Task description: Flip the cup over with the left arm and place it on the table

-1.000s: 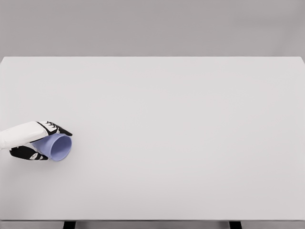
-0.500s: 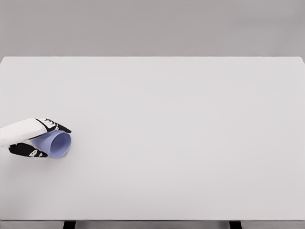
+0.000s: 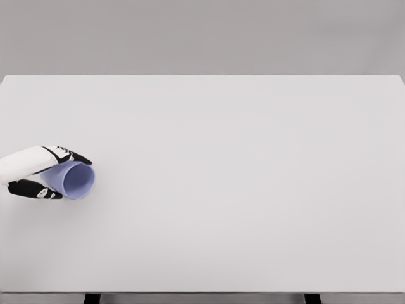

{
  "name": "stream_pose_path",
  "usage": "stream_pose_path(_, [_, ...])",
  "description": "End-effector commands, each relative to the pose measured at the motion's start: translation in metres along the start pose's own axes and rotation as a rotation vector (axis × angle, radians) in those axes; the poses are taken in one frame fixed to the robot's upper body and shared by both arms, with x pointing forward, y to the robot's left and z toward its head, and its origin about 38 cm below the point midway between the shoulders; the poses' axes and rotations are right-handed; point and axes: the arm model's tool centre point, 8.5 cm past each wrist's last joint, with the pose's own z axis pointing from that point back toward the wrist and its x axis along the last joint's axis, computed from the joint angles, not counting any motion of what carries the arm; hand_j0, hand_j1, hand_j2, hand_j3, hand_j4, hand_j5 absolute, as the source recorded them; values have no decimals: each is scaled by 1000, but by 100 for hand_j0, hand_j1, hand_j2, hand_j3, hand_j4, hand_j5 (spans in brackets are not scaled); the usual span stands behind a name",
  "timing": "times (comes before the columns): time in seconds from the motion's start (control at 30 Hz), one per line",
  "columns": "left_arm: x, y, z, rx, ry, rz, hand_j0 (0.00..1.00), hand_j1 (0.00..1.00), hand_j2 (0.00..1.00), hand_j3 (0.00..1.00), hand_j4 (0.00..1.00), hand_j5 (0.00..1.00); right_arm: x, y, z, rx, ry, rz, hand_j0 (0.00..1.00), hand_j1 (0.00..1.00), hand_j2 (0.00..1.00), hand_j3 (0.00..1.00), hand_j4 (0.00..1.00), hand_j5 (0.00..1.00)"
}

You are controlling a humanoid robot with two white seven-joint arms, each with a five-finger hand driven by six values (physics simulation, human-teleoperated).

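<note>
A pale blue cup [image 3: 74, 179] is held tilted above the far left of the white table [image 3: 240, 177], its open mouth facing right and toward me. My left hand [image 3: 45, 174] reaches in from the left edge and is shut on the cup, black-tipped fingers [image 3: 71, 156] over its top and the thumb [image 3: 35, 190] beneath it. The cup's base is hidden inside the hand. The right arm does not show.
The table's front edge [image 3: 202, 292] runs along the bottom of the view, with two dark legs below it. A plain grey wall stands behind the table's far edge.
My left hand has lifted the cup slightly up and away from me, and the cup's mouth has turned a little more toward the camera.
</note>
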Motion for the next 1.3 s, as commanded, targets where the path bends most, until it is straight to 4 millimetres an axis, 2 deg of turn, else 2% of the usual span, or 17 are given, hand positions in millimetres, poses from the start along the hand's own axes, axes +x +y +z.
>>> stream_pose_path(0.0, [0, 3, 1, 19, -5, 23, 79, 79, 79, 79, 79, 79, 0, 0, 0, 0, 0, -1, 100, 100, 100, 100, 100, 100])
stream_pose_path(0.7, [5, 16, -1, 113, -48, 121, 79, 79, 79, 79, 79, 79, 0, 0, 0, 0, 0, -1, 100, 100, 100, 100, 100, 100])
stream_pose_path(1.27, [12, 11, -18, 209, -122, 261, 80, 80, 80, 80, 80, 80, 0, 0, 0, 0, 0, -1, 100, 100, 100, 100, 100, 100])
